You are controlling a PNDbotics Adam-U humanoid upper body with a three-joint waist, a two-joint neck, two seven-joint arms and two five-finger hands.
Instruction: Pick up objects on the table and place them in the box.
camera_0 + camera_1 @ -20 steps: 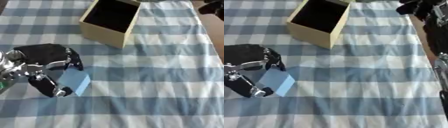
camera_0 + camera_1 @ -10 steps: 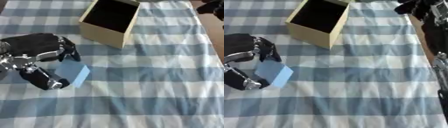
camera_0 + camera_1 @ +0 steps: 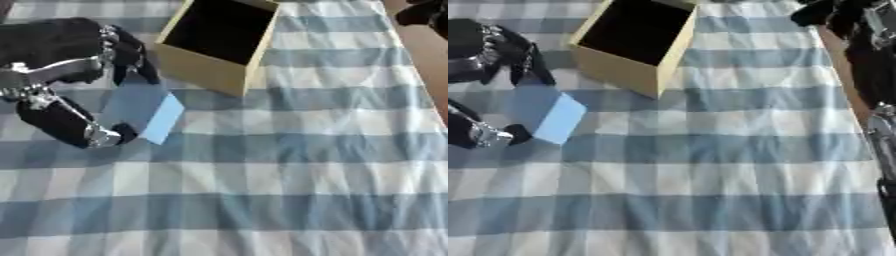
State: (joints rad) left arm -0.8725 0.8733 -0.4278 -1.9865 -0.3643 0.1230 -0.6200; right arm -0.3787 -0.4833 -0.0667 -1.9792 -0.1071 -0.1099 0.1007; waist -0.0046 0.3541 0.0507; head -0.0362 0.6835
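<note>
One-handed at this moment: clamping a pale blue flat block [image 3: 140, 107] in the left hand [image 3: 52, 50], curling the dark fingers [image 3: 131, 55] over the block's upper edge and pressing the thumb [image 3: 74, 127] against its lower left corner. Holding the block tilted, turning its broad face up toward the camera and its lighter, narrow side to the right. Carrying it at the left side of the worktop, just beside the open wooden box [image 3: 197, 70], on the box's left and a little nearer the camera, outside the box and apart from its tan wall. Holding the block's lower corner well above the cloth, not touching it. Looking down into the box near the far middle of the worktop: standing upright, sitting askew to the checks, opening upward, showing only a dark inside with nothing to make out in it. Covering the worktop with a blue and white checked cloth [image 3: 289, 165], lying mostly flat with a few soft creases. Showing the right hand [image 3: 824, 11] only as a dark shape in the upper right corner, past the far right edge of the cloth, well apart from both block and box, its state impossible to tell. Trailing the right arm [image 3: 872, 65] down the right edge of the right eye view, beside the cloth.
</note>
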